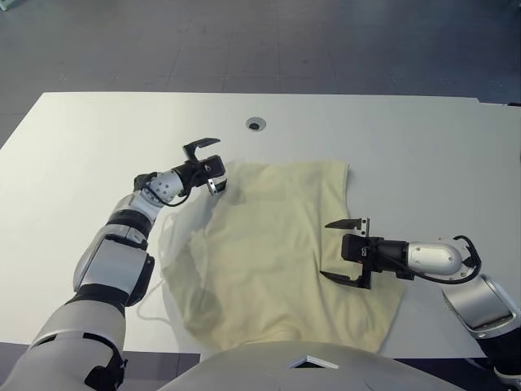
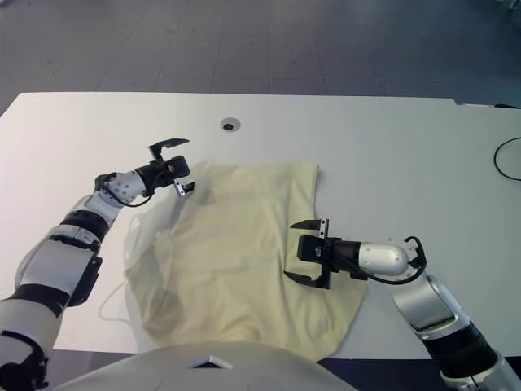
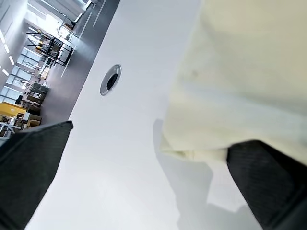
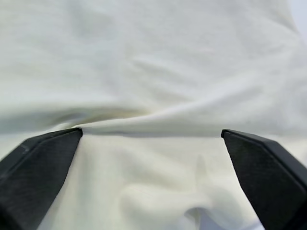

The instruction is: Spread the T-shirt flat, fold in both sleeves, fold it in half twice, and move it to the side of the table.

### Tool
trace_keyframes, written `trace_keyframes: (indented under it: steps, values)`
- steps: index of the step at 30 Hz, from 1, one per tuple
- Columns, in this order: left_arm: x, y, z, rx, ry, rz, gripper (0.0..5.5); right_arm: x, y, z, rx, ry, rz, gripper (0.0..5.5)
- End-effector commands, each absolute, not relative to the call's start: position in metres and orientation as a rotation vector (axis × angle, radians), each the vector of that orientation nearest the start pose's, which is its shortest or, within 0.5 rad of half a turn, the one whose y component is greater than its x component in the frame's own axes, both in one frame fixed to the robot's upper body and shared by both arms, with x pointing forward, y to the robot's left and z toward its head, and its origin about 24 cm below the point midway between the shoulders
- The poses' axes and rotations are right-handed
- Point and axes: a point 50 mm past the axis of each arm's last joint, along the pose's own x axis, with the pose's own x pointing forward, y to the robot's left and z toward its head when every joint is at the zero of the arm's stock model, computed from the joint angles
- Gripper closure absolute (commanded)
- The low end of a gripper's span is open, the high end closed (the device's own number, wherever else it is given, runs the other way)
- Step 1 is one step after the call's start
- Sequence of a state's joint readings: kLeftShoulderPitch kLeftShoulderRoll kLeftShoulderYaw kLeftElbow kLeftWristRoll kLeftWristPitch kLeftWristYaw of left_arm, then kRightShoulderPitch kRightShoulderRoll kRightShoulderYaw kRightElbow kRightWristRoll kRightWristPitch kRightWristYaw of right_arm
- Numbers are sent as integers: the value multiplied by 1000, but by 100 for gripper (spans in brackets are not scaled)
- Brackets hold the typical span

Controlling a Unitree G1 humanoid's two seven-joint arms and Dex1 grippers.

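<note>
The right gripper (image 1: pixel 328 250) is released, its two fingers spread wide and holding nothing. It hangs over the right half of the T-shirt (image 1: pixel 264 244) with its fingertips pointing toward the shirt's middle. In the right wrist view the dark fingers (image 4: pixel 38 167) stand well apart on either side of a raised crease (image 4: pixel 148 125) that runs across the cloth between them. The left gripper (image 1: pixel 209 167) is likewise released and empty, its fingers apart at the shirt's far left corner. In the left wrist view one finger (image 3: pixel 268 184) sits just at the cloth's edge, and whether it touches cannot be told. The other finger (image 3: pixel 33 167) is over bare table. The pale yellow shirt lies rumpled on the white table (image 1: pixel 423 147), toward its near side and about midway across. Its far edge is fairly straight and a thinner layer spills out to the left. A round hole (image 1: pixel 256 124) sits in the table beyond the left gripper, apart from the shirt. A dark cable (image 2: pixel 506 159) loops at the table's right edge.
</note>
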State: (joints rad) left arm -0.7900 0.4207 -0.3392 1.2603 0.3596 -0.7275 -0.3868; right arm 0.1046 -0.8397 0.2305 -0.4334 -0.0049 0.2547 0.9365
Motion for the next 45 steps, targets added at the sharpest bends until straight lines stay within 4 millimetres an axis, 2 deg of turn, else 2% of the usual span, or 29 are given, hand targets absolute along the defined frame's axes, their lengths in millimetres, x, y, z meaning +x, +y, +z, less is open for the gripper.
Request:
trace_keyframes:
  steps: [1, 5, 12, 18, 22, 24, 26, 29, 33, 39, 43, 45]
  values:
    - [350, 166, 33, 956, 80, -735, 12, 190, -188, 68, -760, 460, 1175, 10]
    - [363, 162, 45, 1006, 20, -573, 12, 189, -190, 65, -759, 469, 1168, 10]
    - [379, 178, 79, 901, -148, -211, 12, 187, -192, 61, -763, 480, 1166, 10]
    - [380, 204, 92, 1048, -215, -63, 12, 186, -189, 60, -756, 477, 1172, 10]
    - [379, 218, 102, 1025, -249, 7, 12, 186, -189, 60, -757, 476, 1170, 10]
    - [378, 223, 106, 944, -253, 5, 12, 187, -189, 62, -754, 468, 1161, 10]
    - [376, 223, 108, 845, -257, -44, 12, 188, -189, 67, -746, 455, 1150, 10]
    - [367, 214, 103, 690, -274, -253, 12, 193, -192, 81, -714, 407, 1105, 10]
    - [345, 210, 96, 573, -263, -506, 12, 203, -197, 106, -651, 329, 1038, 10]
    - [285, 220, 99, 513, -139, -763, 12, 207, -205, 124, -623, 295, 1000, 10]
    - [250, 226, 89, 594, 25, -892, 12, 204, -213, 130, -624, 300, 986, 10]
    - [240, 225, 85, 627, 80, -929, 12, 203, -217, 130, -644, 311, 968, 10]
